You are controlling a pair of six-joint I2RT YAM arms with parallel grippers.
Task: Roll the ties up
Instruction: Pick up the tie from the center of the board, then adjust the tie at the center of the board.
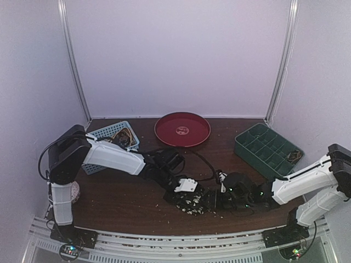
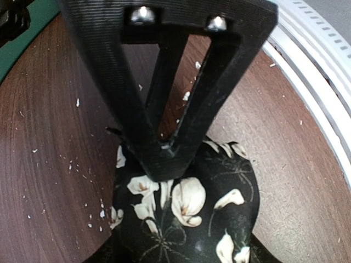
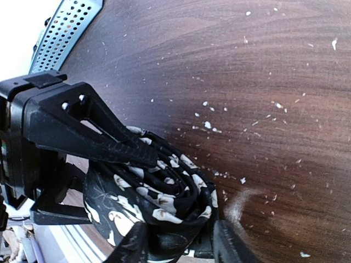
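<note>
The floral black tie (image 3: 164, 203) is between the left gripper's widely parted fingers. Its rolled end is clamped within the right gripper (image 3: 181, 249)

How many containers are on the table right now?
3: blue basket back left, red round tray back centre, green compartment bin at right. None seems hidden.

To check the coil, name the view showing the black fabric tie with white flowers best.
The right wrist view: the black fabric tie with white flowers shows its rolled layers side-on. The left wrist view shows only its patterned top; the top external view, a small dark bundle.
</note>
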